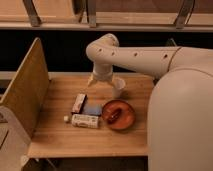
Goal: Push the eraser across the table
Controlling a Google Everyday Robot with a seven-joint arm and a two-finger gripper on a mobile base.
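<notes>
The table (pixel 60 137) holds 1 eraser (pixel 79 103), 1 blue pad (pixel 93 109), 1 white pack (pixel 85 121), 1 bowl (pixel 119 115) and 1 cup (pixel 118 87). The gripper (pixel 100 82) hangs near the rear edge, and it is open. The eraser lies near it, toward the front-left corner.

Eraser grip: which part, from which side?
Pinch the eraser across its narrow width near mid-length, coming from above: it lies flat, its left side free, the blue pad close on its right. The tool hangs above the table behind it.
</notes>
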